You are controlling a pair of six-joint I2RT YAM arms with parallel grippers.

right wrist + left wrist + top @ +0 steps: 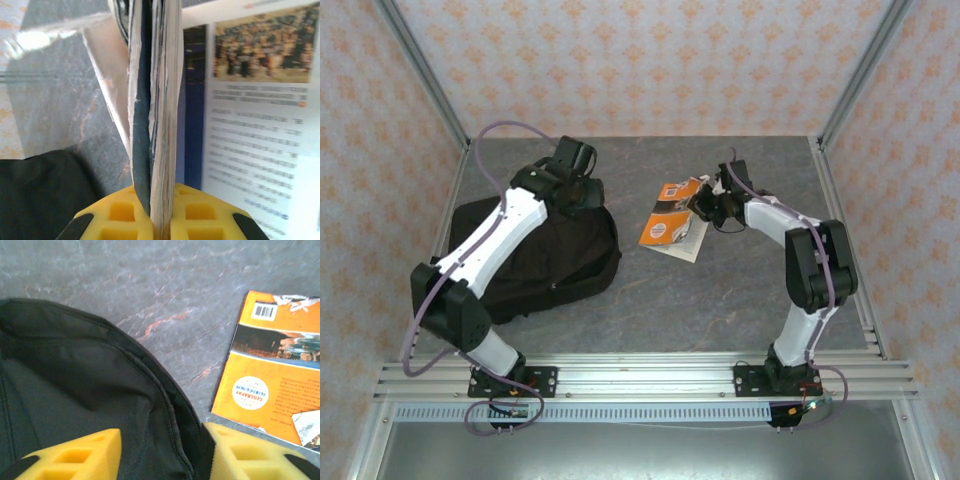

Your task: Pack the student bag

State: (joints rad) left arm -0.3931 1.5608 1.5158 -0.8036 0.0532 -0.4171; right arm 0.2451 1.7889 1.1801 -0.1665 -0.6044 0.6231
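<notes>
The student bag [550, 255] is a large black backpack lying at the left of the table. My left gripper [582, 190] hovers over its top right edge. In the left wrist view its yellow fingers [85, 455] stand apart, and the left gripper [162, 440] is open over the student bag [75, 390], straddling its zipper rim. An orange geography book [667, 225] lies just right of the bag, also visible as the orange book [270, 385]. My right gripper [703, 207] is at its far right edge. Seen edge-on, a thin book [165, 100] is pinched in the shut right gripper [160, 200].
A printed page with a photo and blue margin [250, 115] lies under the held book. The orange book's white pages poke out beneath its cover. Grey stone tabletop [720, 300] stretches in front; metal frame posts [420, 70] and papered walls ring the table.
</notes>
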